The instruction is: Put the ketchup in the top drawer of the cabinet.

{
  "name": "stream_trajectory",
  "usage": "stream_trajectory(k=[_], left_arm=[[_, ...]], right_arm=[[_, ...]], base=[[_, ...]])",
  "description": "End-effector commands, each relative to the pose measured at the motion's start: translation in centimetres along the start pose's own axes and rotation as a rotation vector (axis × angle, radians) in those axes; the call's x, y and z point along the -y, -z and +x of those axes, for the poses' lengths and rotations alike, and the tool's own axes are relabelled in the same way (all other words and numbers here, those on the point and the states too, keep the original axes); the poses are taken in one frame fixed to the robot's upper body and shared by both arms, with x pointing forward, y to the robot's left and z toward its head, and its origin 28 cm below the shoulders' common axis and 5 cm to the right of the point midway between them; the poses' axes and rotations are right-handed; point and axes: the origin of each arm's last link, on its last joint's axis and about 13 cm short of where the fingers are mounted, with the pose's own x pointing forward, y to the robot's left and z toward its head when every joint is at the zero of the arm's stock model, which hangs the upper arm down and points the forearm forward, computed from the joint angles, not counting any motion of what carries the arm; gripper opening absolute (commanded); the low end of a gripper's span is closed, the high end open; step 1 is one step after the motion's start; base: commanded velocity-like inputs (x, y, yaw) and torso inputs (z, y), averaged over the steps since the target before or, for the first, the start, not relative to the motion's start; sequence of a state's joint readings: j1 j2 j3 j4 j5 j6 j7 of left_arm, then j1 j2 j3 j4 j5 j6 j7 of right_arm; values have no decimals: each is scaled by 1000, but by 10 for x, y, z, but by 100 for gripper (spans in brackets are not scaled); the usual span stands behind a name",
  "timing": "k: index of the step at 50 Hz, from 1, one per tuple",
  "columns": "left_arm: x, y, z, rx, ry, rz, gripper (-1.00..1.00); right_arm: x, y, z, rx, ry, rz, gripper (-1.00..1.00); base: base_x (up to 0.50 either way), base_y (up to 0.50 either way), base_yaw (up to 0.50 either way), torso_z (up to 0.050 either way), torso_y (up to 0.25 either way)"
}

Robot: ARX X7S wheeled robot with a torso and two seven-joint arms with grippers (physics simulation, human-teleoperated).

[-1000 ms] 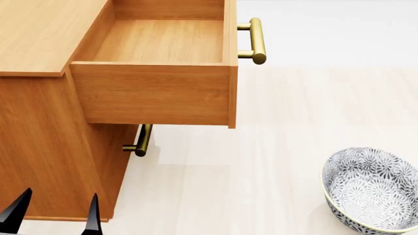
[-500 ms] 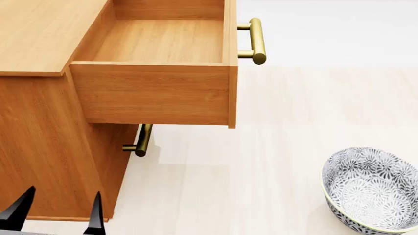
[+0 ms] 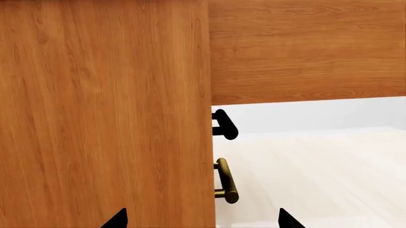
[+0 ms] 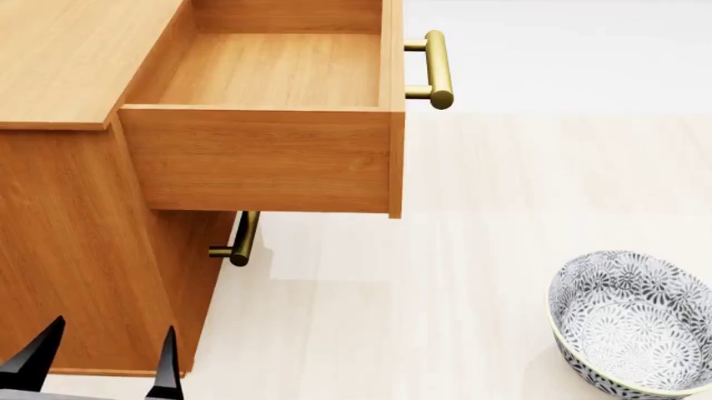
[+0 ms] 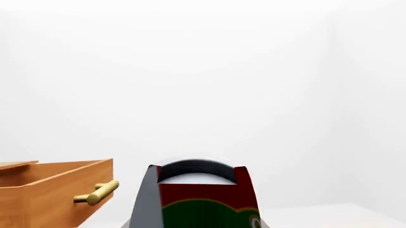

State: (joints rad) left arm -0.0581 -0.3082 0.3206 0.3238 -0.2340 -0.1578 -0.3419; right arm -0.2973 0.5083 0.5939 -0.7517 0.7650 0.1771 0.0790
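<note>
The ketchup (image 5: 201,189), a can with a red label and green band, fills the near part of the right wrist view, and my right gripper (image 5: 198,211) is shut on it, a grey finger (image 5: 146,199) showing at its side. Neither shows in the head view. The cabinet (image 4: 67,233) stands at the left. Its top drawer (image 4: 278,75) is pulled out and empty, brass handle (image 4: 438,70) on its front. The same drawer (image 5: 51,190) appears low in the right wrist view, apart from the can. My left gripper (image 4: 106,362) is open beside the cabinet's near lower corner, holding nothing.
A grey patterned bowl (image 4: 634,321) sits on the pale floor at the right. The lower drawer is closed, and its brass handle (image 4: 238,238) sticks out under the open drawer. In the left wrist view the cabinet side (image 3: 101,114) is close ahead.
My left gripper has edged slightly to the right in the head view. The drawer, bowl and cabinet have not moved.
</note>
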Motion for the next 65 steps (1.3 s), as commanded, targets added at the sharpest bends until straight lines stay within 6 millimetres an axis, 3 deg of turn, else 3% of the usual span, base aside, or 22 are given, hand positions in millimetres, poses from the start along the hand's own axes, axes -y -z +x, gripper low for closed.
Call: stream_trajectory(k=[1,11,24,65], left_arm=[[1,1,0,-2,0,0,100],[1,1,0,-4,0,0,100],[0,1,1,-3,1,-3,100],[1,3,2,-7,5,-10,100]], right_arm=[[-42,-2,50,-1,14,-117,-100],[-48,7,57,0,-2,-82,-100],[-62,11,84,53,-43,-32,-100],[-87,-69,168,177,-133,10,-100]], base=[[0,0,0,0,0],[0,0,0,0,0],[0,0,0,0,0],[0,0,0,0,0]])
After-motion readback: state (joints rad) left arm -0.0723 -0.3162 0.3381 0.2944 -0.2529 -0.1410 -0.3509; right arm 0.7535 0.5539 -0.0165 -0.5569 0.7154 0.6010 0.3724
